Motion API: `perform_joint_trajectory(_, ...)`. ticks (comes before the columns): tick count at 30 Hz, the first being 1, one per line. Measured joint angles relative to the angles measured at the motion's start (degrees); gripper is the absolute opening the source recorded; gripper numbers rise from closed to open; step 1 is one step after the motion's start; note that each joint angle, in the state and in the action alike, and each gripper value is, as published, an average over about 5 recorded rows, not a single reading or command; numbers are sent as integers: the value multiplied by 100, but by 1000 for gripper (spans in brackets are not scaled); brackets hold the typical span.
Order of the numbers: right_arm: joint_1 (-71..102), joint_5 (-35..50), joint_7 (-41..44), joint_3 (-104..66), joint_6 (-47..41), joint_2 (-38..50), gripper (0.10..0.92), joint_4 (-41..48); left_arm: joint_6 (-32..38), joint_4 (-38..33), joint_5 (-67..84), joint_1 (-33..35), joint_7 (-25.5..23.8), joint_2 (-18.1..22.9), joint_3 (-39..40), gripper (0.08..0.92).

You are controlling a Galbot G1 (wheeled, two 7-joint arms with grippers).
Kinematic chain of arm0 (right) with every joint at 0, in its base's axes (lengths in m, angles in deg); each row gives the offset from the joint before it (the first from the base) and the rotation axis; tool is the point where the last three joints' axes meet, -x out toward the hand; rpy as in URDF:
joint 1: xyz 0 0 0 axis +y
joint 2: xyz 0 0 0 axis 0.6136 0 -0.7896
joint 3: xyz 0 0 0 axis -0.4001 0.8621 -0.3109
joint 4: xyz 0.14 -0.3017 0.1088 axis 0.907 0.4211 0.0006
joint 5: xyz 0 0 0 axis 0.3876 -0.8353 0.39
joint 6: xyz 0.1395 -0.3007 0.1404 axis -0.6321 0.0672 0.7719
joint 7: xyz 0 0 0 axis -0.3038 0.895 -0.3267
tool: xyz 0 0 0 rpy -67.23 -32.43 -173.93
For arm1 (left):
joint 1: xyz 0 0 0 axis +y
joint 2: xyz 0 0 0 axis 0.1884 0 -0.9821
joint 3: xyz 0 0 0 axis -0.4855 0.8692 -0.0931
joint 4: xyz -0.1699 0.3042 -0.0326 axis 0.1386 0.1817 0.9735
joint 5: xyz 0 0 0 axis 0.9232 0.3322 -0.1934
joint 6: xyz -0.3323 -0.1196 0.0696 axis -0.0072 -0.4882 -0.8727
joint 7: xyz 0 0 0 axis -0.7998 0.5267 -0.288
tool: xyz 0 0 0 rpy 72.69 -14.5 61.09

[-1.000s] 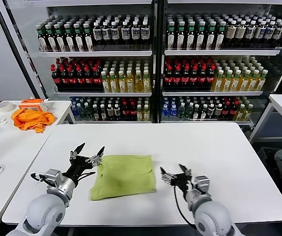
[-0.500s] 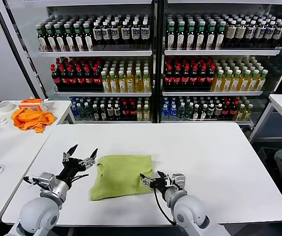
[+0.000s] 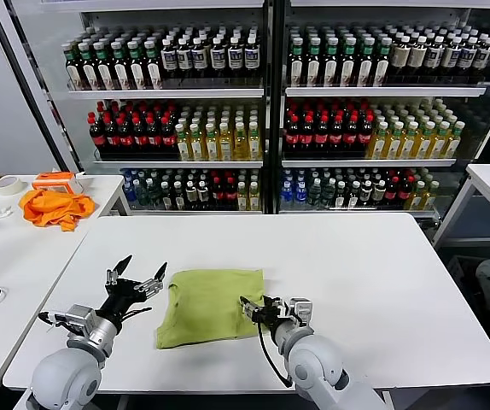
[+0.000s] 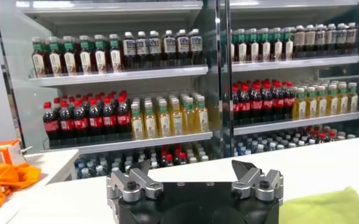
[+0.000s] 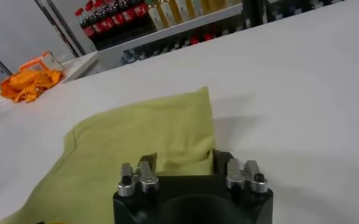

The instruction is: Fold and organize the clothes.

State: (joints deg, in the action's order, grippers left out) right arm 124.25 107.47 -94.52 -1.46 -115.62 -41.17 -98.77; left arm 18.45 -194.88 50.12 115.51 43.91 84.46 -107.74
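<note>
Behind the white counter (image 3: pixel 356 265) stands a glass-fronted cooler (image 3: pixel 266 102) whose shelves are packed with rows of bottled drinks, red-capped, yellow and dark ones. On the counter, toward its near edge, lies the folded yellow-green T-shirt (image 3: pixel 211 303), a flat roughly square pad of cloth with no graphic showing. The right gripper (image 3: pixel 264 309) sits low at the shirt's right edge, near its front corner. In the head view its fingers (image 3: pixel 251 306) reach over that edge, and in the right wrist view the cloth there bunches up into a small raised fold between the finger bases, with the finger ends showing on either side of it; the jaws stand partly closed around that fold, but whether they have actually pinched it tight cannot be told. The left gripper (image 3: pixel 134 286) hangs just off the shirt's left edge, apart from the cloth, its two fingers (image 4: pixel 250 178) spread as wide as they go and holding nothing; the left wrist view shows the gap between them clear, with a corner of the shirt lying to one side. On a second counter (image 3: pixel 6 248) off to the robot's left, well apart from the work, lie a crumpled orange cloth (image 3: pixel 55 207), an orange-and-white box (image 3: pixel 57 180) and a roll of tape (image 3: pixel 8 184).
</note>
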Motion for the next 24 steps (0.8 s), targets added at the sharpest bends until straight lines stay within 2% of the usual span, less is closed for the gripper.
perform_joint_trajectory(16, 27, 170, -222, -50, 89, -67, 145, -83, 38, 7, -138, 93, 30, 46, -60, 823)
perform_joint_trajectory(24, 141, 224, -308, -372, -4, 127, 124, -361, 78, 41, -206, 77, 40, 56, -49, 823)
